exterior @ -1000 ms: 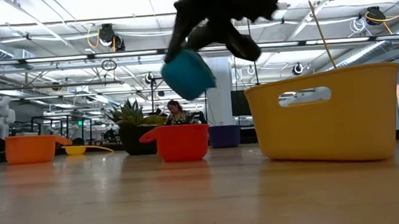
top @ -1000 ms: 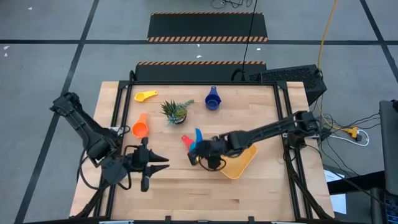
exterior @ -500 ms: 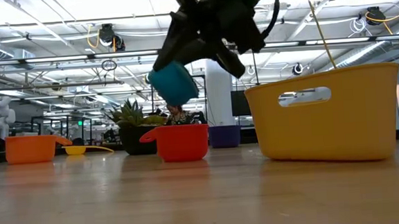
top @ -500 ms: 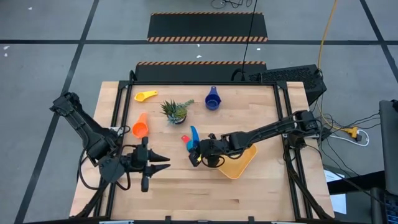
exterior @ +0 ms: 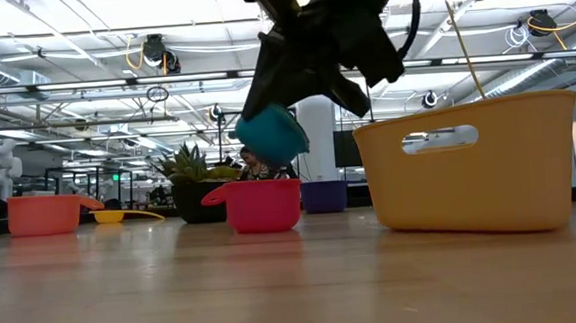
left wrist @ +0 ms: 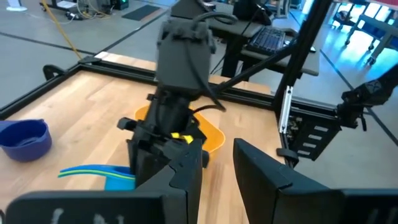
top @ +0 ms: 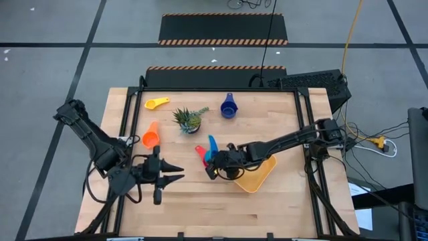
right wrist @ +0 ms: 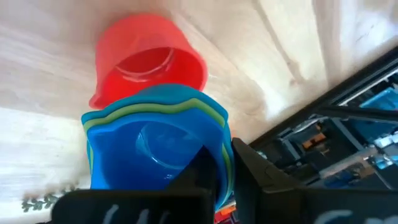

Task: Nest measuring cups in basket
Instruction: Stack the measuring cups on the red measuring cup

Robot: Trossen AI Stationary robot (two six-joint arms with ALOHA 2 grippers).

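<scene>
The right gripper hung above the desk just beside the yellow basket, its fingers clamped on the rim of a nested stack of blue and green cups. In the low view the stack was clear of the desk, tilted, just above the red cup. The red cup stood upright on the desk, near the basket's side. The basket lay near the desk's right front area, with the right arm crossing above it.

The left gripper waited near the desk's front left, its fingers narrowly parted and holding nothing.

Farther back, an orange cup, a yellow cup, a dark blue cup and a small potted plant sat apart on the desk.
</scene>
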